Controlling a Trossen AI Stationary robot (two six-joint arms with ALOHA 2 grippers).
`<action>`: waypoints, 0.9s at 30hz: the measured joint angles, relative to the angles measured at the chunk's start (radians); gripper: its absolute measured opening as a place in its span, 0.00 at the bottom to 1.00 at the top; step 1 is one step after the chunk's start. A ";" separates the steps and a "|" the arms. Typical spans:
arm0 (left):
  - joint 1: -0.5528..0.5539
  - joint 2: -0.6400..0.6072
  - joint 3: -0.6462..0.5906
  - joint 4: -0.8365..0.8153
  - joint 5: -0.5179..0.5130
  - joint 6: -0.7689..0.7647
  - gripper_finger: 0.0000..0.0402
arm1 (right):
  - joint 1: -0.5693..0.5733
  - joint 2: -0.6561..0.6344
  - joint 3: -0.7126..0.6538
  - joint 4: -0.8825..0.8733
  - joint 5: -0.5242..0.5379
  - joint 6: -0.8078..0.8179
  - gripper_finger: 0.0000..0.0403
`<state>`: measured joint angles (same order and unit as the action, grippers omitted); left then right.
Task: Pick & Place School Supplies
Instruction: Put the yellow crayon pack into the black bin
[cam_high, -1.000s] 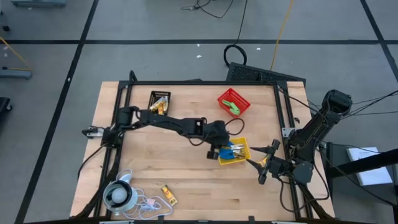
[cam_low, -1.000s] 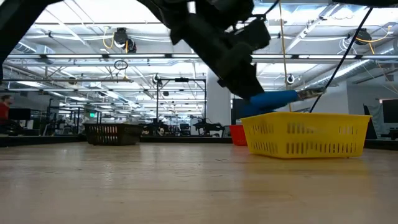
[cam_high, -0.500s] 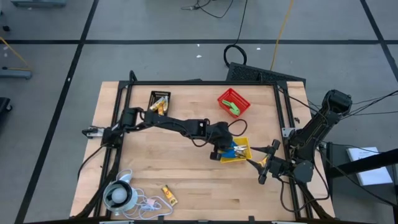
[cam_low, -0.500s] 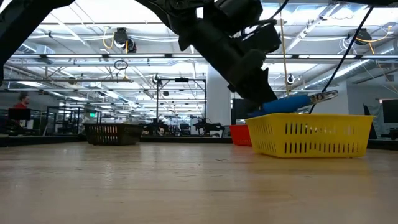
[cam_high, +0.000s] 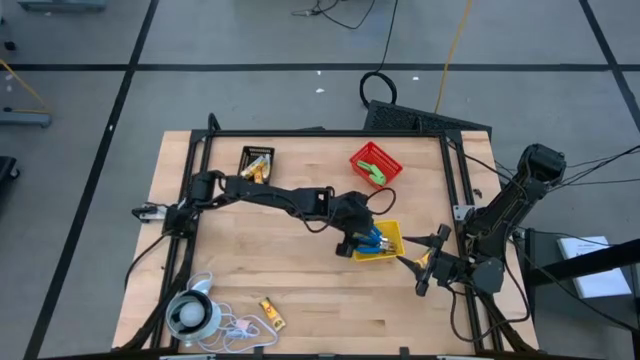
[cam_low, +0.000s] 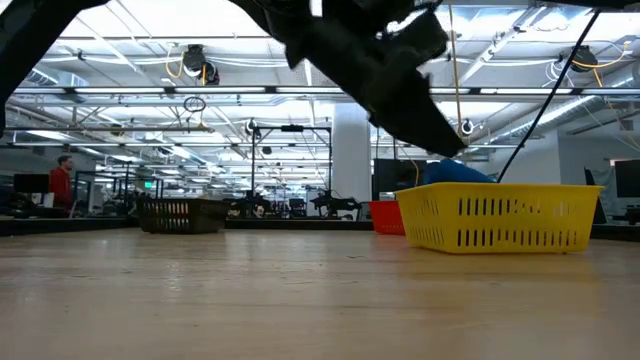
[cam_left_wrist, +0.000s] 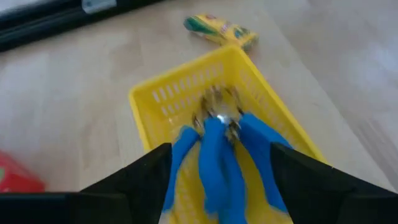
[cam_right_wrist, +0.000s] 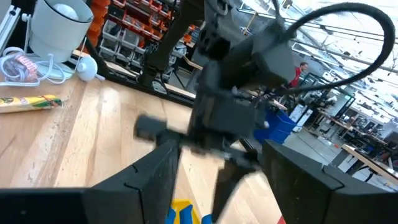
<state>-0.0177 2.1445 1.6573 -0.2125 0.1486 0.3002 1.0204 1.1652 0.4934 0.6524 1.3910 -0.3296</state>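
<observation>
Blue-handled scissors (cam_left_wrist: 217, 155) lie in the yellow bin (cam_high: 388, 243); in the low view only their blue top (cam_low: 455, 172) shows above the rim. My left gripper (cam_left_wrist: 221, 149) hangs open just above them, a finger on either side, and I see no touch. It also shows over the bin's left end (cam_high: 358, 243). My right gripper (cam_high: 425, 262) waits open near the table's right edge, with nothing between its fingers (cam_right_wrist: 155, 168). A yellow packet (cam_high: 272, 314) lies flat on the table near the front edge.
A black bin (cam_high: 257, 163) with yellow-orange items stands at the far left, and a red bin (cam_high: 375, 163) with green pieces at the far middle. A white round object with a cord (cam_high: 195, 312) sits at the near left corner. Bare wood lies between the bins.
My left gripper has shifted a little toward the table's right edge over the yellow bin and has opened, letting go of the blue scissors. They stuck out level above the rim before; now they have dropped into the bin.
</observation>
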 joint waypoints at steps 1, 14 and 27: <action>-0.003 -0.014 0.000 -0.027 0.000 0.009 0.68 | 0.004 0.000 0.000 0.001 0.001 -0.002 0.56; -0.086 -0.304 -0.139 -0.210 -0.191 0.029 0.63 | 0.026 -0.254 0.025 -0.475 -0.252 0.401 0.52; -0.230 -0.658 -0.623 0.072 -0.426 -0.179 0.61 | -0.380 -0.026 0.148 -1.190 -1.217 0.895 0.40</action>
<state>-0.2475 1.4868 1.0348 -0.1401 -0.2774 0.1212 0.6405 1.1396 0.6413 -0.5376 0.1738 0.5650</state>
